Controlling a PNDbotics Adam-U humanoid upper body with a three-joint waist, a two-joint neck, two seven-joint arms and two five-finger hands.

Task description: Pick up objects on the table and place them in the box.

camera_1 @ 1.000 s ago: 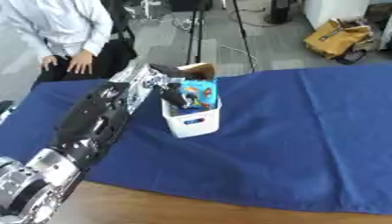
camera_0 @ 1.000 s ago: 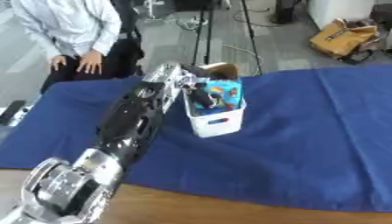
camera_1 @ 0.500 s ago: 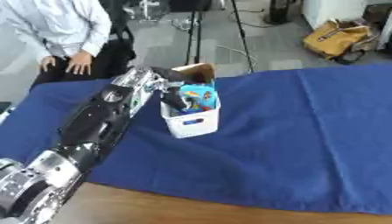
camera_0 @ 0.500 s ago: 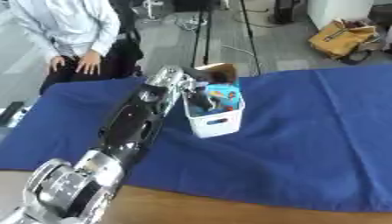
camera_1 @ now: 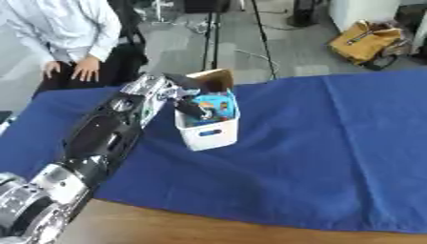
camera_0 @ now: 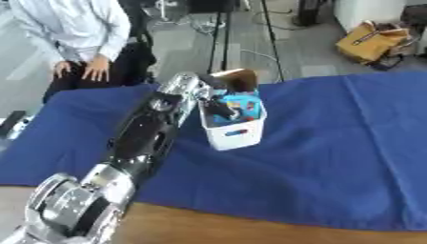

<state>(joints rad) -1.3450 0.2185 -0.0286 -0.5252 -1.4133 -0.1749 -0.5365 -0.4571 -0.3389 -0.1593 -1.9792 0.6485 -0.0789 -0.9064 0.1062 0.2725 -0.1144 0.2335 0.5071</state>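
Observation:
A small white box stands on the blue cloth, a little left of the middle. Inside it are a blue item and other small things, and a brown cardboard-like piece sticks up at its far rim. My left arm runs from the lower left corner up to the box. My left hand reaches over the box's left rim, its dark fingers stretched down among the contents with nothing visibly clasped. My right hand shows in neither view.
The blue cloth covers the table, with a strip of bare wood along the near edge. A seated person is beyond the far left edge. A tripod and a tan bag stand on the floor behind.
My left hand has stayed at the box and its fingers have dipped slightly lower inside. The box has not moved.

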